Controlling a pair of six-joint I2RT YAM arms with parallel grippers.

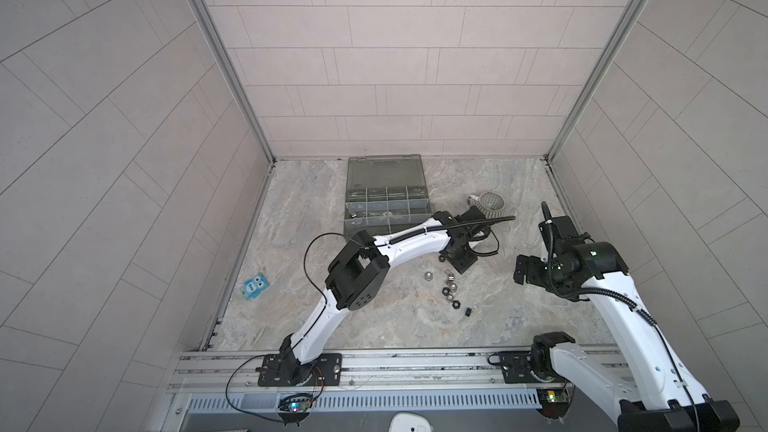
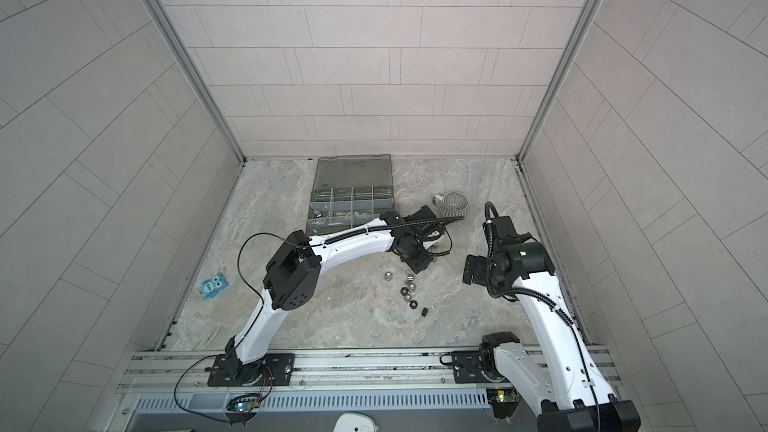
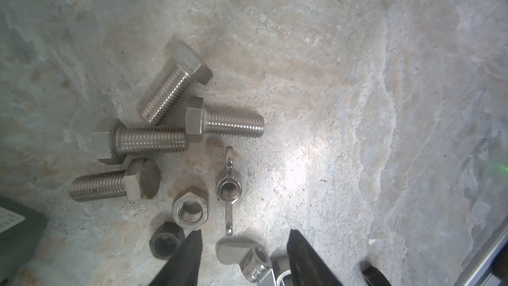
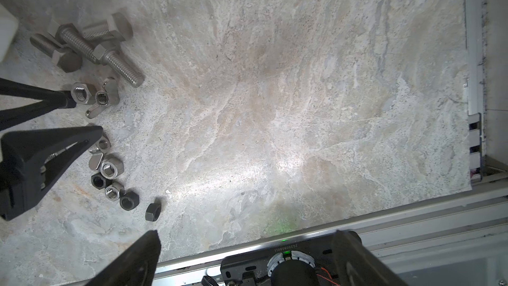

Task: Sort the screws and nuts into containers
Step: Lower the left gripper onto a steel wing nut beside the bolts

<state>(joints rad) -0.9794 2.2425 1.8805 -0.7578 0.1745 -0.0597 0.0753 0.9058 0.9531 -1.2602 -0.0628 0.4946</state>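
1. The four short silver hex-head screws (image 3: pixel 176 83) are lying in a loose, touching heap on the grey marble-patterned tabletop (image 1: pixel 365 326). In both top views the left arm's wrist is covering them, right of centre, so only the wrist views are showing them.
2. The right wrist view is showing eight small nuts (image 4: pixel 111 167) trailing away from the screws: three silver hex, three black hex and two silver winged.
3. A further black hex nut (image 3: pixel 166 240) is showing in the left wrist view and the top left view. A shiny domed nut (image 1: pixel 427 275) is sitting alone, left of the trail, in a top view.
4. The left gripper (image 3: pixel 243 240) is standing partly spread, straddling a silver wing nut (image 3: pixel 242 254). There is a gap on each side, so it is not pinching the nut.
5. The right gripper (image 4: pixel 248 233) is hovering with its fingers spread wide and is holding nothing.
6. The translucent grey-green plastic organizer case (image 1: pixel 384 172) is lying open at upper centre of the tabletop. Its compartments (image 1: pixel 397 204) are running four across, and the left arm is crossing the near row. What is lying in them is too small to make out.
7. The striped grey-white ceramic mug (image 1: pixel 492 200) is partly hiding behind that arm.
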